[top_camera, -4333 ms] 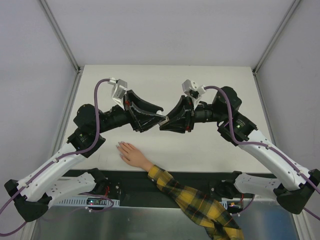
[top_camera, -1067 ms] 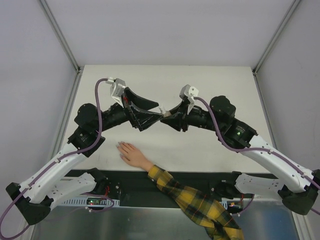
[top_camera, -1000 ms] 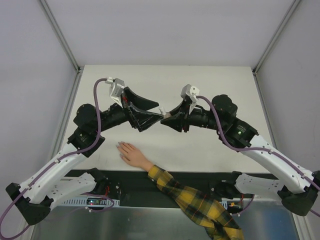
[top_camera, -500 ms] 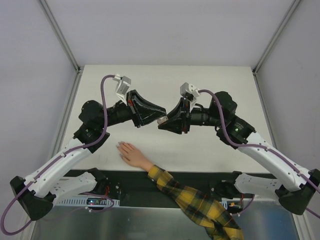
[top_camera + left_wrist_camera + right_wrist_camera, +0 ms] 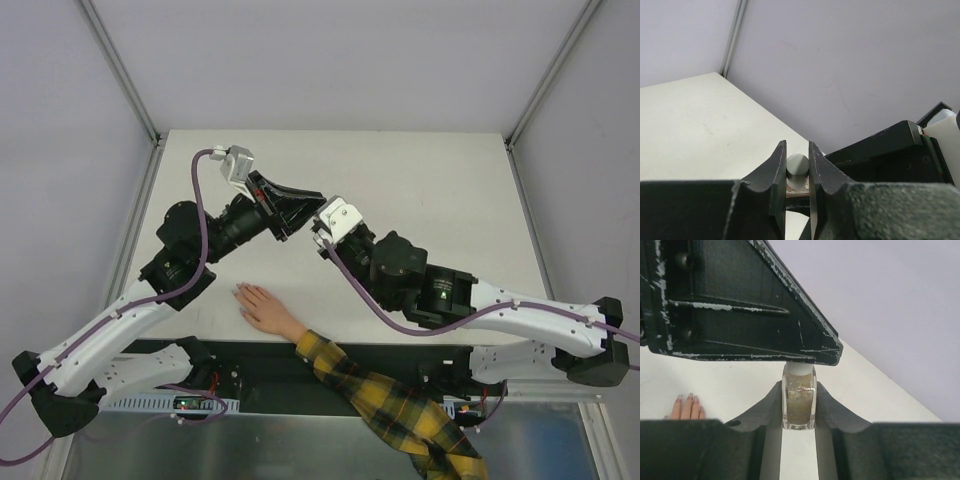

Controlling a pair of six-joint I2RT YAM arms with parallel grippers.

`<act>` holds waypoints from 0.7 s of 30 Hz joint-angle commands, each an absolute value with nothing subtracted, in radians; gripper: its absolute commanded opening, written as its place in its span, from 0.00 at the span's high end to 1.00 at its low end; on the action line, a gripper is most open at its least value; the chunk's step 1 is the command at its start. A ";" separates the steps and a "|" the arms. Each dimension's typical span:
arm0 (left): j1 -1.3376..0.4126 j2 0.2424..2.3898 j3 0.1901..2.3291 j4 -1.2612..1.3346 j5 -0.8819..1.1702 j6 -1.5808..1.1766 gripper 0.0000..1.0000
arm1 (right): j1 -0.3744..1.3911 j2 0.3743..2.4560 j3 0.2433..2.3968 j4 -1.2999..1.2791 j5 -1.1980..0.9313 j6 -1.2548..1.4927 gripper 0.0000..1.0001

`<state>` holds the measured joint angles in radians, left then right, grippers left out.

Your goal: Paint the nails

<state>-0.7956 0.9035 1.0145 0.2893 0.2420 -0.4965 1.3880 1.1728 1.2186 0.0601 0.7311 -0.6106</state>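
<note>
L gripper [image 5: 797,152] closed down on pale cap [image 5: 796,166]. R gripper [image 5: 799,390] set narrow, pinching clear bottle [image 5: 799,407] w/ brownish glittery fluid, directly under the cap. Both held above table [image 5: 430,180], approx centre. Mannequin hand [image 5: 263,308] flat by near edge, left of middle; plaid sleeve [image 5: 390,410] runs off near edge. Its nails [image 5: 241,292] point toward left edge, well apart from both grippers.

Bottle [image 5: 799,405] is showing clear glossy glass, its cap [image 5: 796,166] matt pale plastic. Left gripper [image 5: 797,152] fingers [image 5: 740,305] are showing scuffed matt black plastic.
</note>
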 commanded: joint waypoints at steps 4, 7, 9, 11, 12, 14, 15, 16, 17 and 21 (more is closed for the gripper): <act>-0.810 0.874 1.020 0.273 0.225 -0.566 0.33 | 1.212 1.068 1.227 -0.058 0.202 -0.470 0.99; -0.808 0.847 1.014 0.284 0.262 -0.569 0.15 | 1.115 1.045 1.233 -0.116 -0.053 -0.410 1.00; -0.808 0.821 1.003 0.282 0.255 -0.564 0.10 | 1.037 1.034 1.233 -0.133 -0.223 -0.356 1.00; -0.807 0.789 0.963 0.327 0.252 -0.574 0.09 | 0.985 1.017 1.232 -0.138 -0.340 -0.321 1.00; -0.807 0.779 0.947 0.348 0.264 -0.577 0.09 | 0.932 1.016 1.229 -0.134 -0.468 -0.298 0.99; -0.798 0.776 0.917 0.403 0.284 -0.601 0.09 | 0.882 1.025 1.232 -0.117 -0.605 -0.230 0.99; -0.795 0.782 0.917 0.413 0.302 -0.609 0.11 | 0.846 1.029 1.235 -0.107 -0.712 -0.209 1.00; -0.792 0.791 0.923 0.416 0.340 -0.617 0.12 | 0.830 1.037 1.233 -0.082 -0.760 -0.162 1.00; -0.785 0.814 0.928 0.428 0.363 -0.627 0.14 | 0.818 1.054 1.238 -0.072 -0.806 -0.144 1.00; -0.779 0.854 0.942 0.488 0.448 -0.647 0.24 | 0.782 1.071 1.236 -0.025 -0.908 -0.078 1.00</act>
<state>-0.7956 0.8165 0.9268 0.3710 0.3336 -0.6044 0.8036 1.0603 1.2167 -0.1329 -0.6514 -0.1974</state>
